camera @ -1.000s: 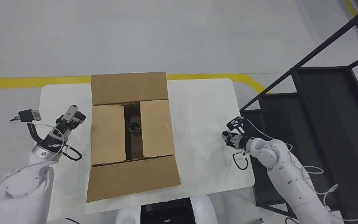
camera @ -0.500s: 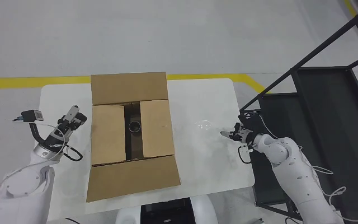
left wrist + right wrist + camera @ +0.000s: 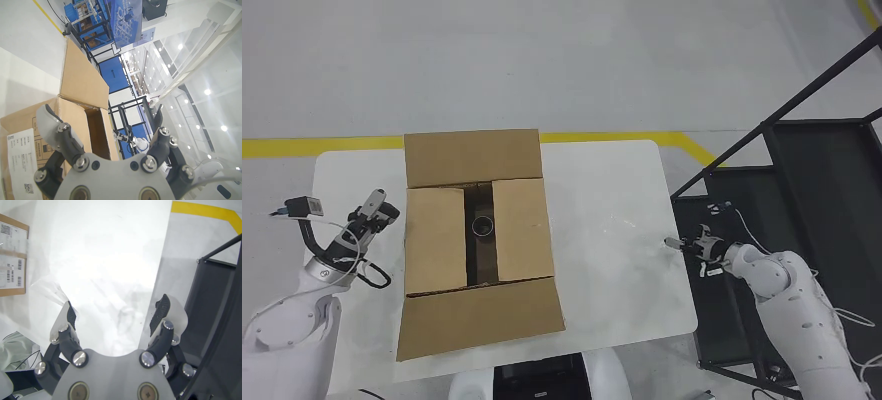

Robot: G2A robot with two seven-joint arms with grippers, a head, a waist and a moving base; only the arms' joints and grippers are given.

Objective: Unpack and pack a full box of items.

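White table: brown cardboard box, flaps part-open.

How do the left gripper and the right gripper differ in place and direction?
The left gripper is close beside the box; the right gripper is far from it, at the table's edge. The left gripper tilts upward; the right gripper slants down toward the table. Both are open and empty.

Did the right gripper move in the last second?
Yes. The right gripper drew away from the box, out to the table edge by the black rack.
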